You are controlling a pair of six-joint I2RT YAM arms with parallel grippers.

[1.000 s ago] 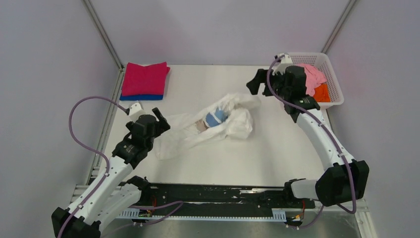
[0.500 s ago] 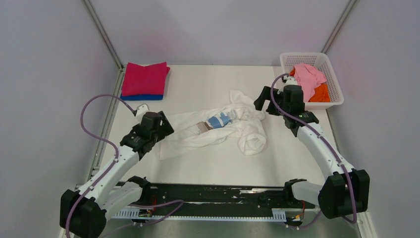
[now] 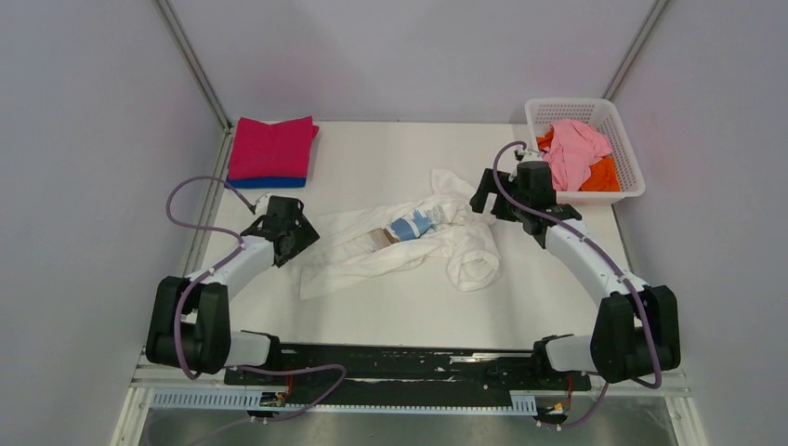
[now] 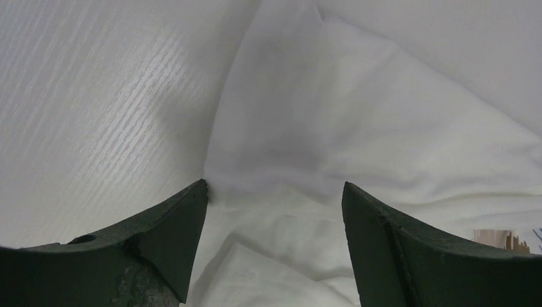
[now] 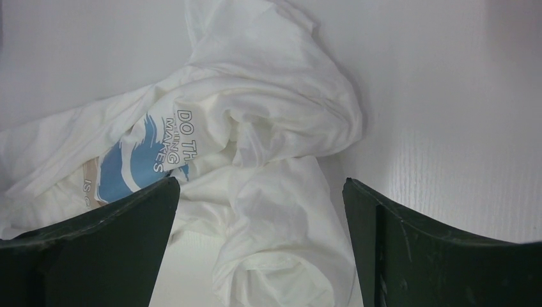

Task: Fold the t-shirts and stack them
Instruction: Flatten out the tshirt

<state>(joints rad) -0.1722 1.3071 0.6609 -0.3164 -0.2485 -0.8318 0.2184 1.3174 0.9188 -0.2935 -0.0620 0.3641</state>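
Observation:
A crumpled white t-shirt [image 3: 409,243] with a blue and brown print [image 5: 131,163] lies mid-table. My left gripper [image 3: 299,236] sits low at the shirt's left edge, open, with white cloth [image 4: 281,211] lying between its fingertips [image 4: 275,185]. My right gripper [image 3: 483,195] hovers open by the shirt's right end, and a rolled sleeve [image 5: 281,256] shows between its fingers [image 5: 261,180]. A folded magenta t-shirt [image 3: 272,146] rests on a folded blue one [image 3: 265,182] at the back left. Pale pink [image 3: 576,149] and orange [image 3: 604,173] t-shirts lie bunched in the basket.
The white lattice basket [image 3: 534,111] stands at the back right corner, just behind my right arm. Grey walls and metal frame posts close in the table on both sides. A black rail [image 3: 409,362] runs along the near edge between the arm bases.
My right gripper came away from the basket and down toward the shirt's right end, and the shirt settled flatter. My left gripper came down onto the shirt's left edge.

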